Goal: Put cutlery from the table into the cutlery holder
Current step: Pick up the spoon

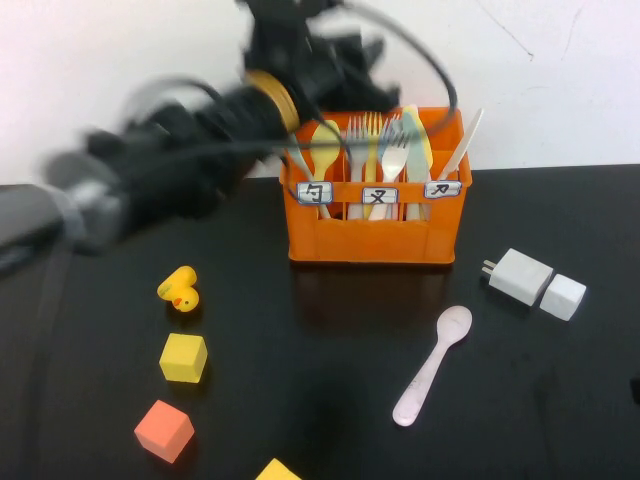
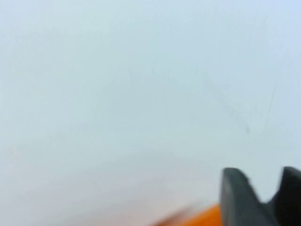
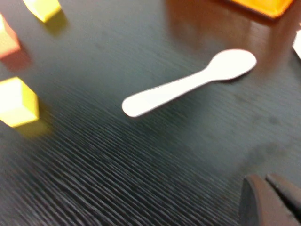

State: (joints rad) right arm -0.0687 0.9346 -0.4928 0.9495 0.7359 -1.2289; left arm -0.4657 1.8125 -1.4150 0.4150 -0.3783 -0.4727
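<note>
The orange cutlery holder (image 1: 375, 225) stands at the back middle of the black table (image 1: 300, 400). A white fork (image 1: 396, 155) stands in its middle compartment among other forks. The pale pink spoon (image 1: 432, 365) lies flat in front of the holder, bowl toward it; it also shows in the right wrist view (image 3: 188, 84). My left gripper (image 1: 300, 50) is blurred, raised above the holder's back left; its wrist view shows it (image 2: 265, 188) nearly shut and empty, facing the wall, over an orange edge (image 2: 197, 219). My right gripper (image 3: 270, 188) is shut, raised well above the table, its wrist view looking down at the spoon.
A yellow duck (image 1: 180, 290), a yellow cube (image 1: 184, 357), an orange cube (image 1: 164, 430) and another yellow block (image 1: 277, 470) sit at the front left. A white charger (image 1: 520, 275) and a small white cube (image 1: 563, 296) lie right of the holder.
</note>
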